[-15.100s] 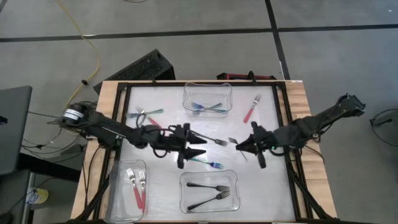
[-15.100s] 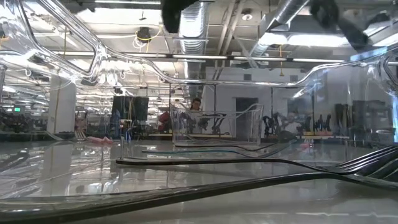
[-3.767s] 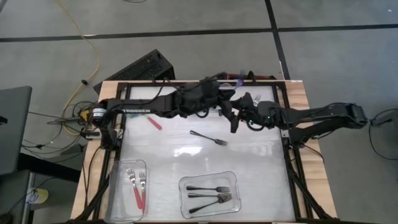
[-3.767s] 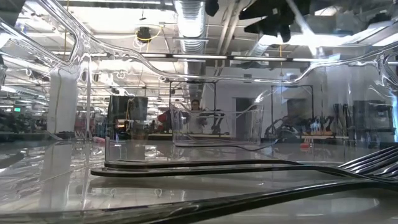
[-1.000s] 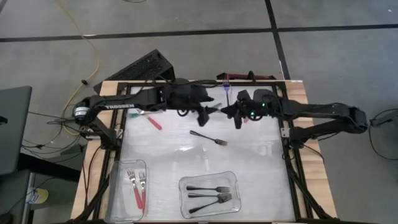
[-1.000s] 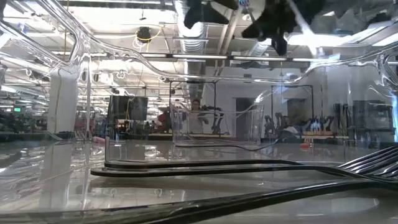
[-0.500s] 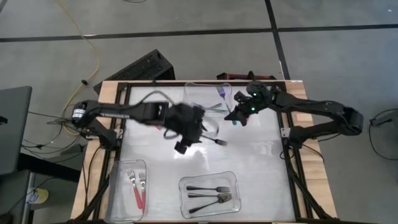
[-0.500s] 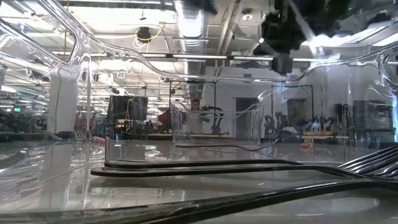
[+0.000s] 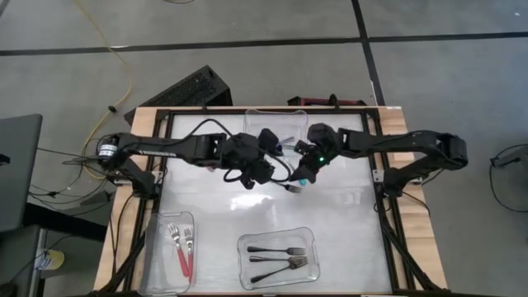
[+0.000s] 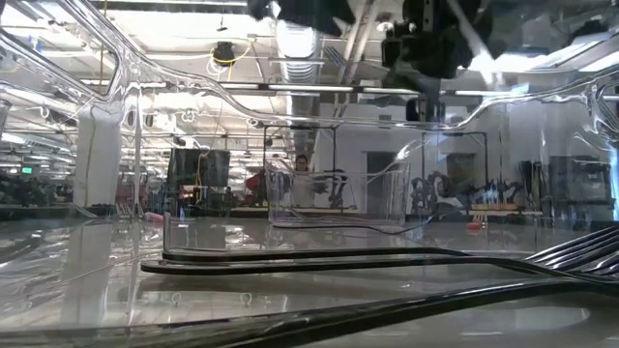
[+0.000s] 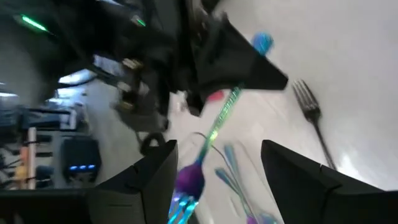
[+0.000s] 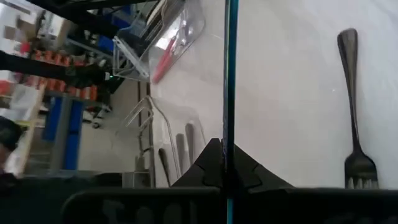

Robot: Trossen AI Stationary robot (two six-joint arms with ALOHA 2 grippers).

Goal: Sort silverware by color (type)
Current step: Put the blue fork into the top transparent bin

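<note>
Right gripper (image 9: 302, 176), clenched on a teal fork (image 12: 231, 81), hovers mid-counter; left gripper (image 9: 257, 169) released beside it. Next: carry fork to far bin (image 9: 250, 116).

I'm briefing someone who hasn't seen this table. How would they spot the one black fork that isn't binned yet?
Start at the white table and find the two grippers meeting near its middle. Just below the right gripper a black fork lies bare on the surface, mostly hidden from above but clear in the right wrist view. Unlike the three black forks in the near bin, it sits in no bin.
</note>
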